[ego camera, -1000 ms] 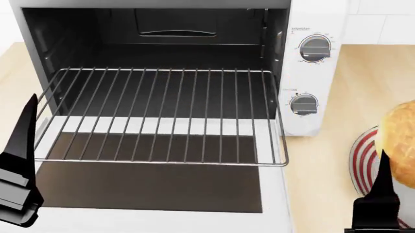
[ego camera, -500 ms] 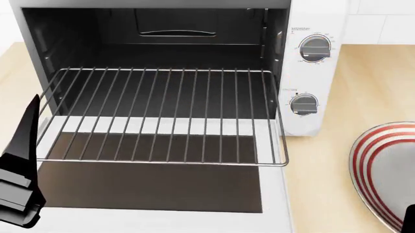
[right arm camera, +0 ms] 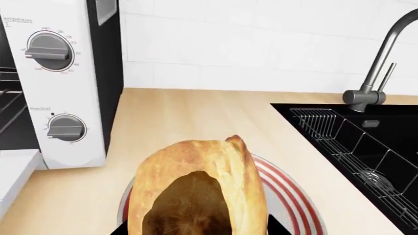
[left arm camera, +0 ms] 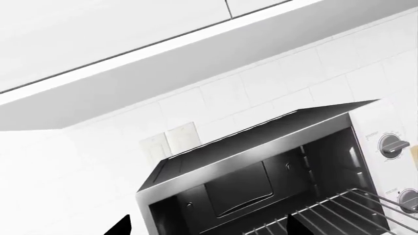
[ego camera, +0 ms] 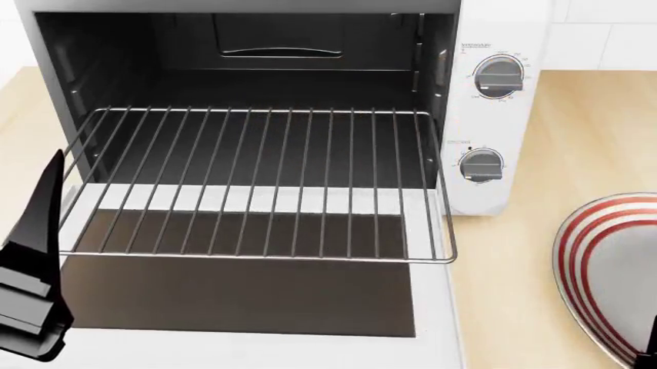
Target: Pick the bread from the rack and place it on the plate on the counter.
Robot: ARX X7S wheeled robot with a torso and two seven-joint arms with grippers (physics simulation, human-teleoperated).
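Observation:
The bread (right arm camera: 196,181) is held between my right gripper's (right arm camera: 199,227) fingers, just above the plate (right arm camera: 287,196). It fills the gap between them, so this gripper is shut on it. The bread is out of the head view. There only the plate's red-and-white ringed rim (ego camera: 585,231) shows at the right edge, on the counter (ego camera: 575,131). The silver rack (ego camera: 257,184) sticks out of the oven with nothing on it. My left gripper (left arm camera: 207,227) is open and empty; one of its fingers (ego camera: 41,223) stands at the rack's left front corner.
A white toaster oven (ego camera: 493,115) with two knobs stands left of the plate, and its open door (ego camera: 236,292) lies flat under the rack. A black sink (right arm camera: 365,147) with a wire basket and a faucet (right arm camera: 379,63) lies to the right of the plate.
The bread and the right gripper were at the head view's right edge over the plate earlier. They have since dropped out of that view. The left arm has not moved.

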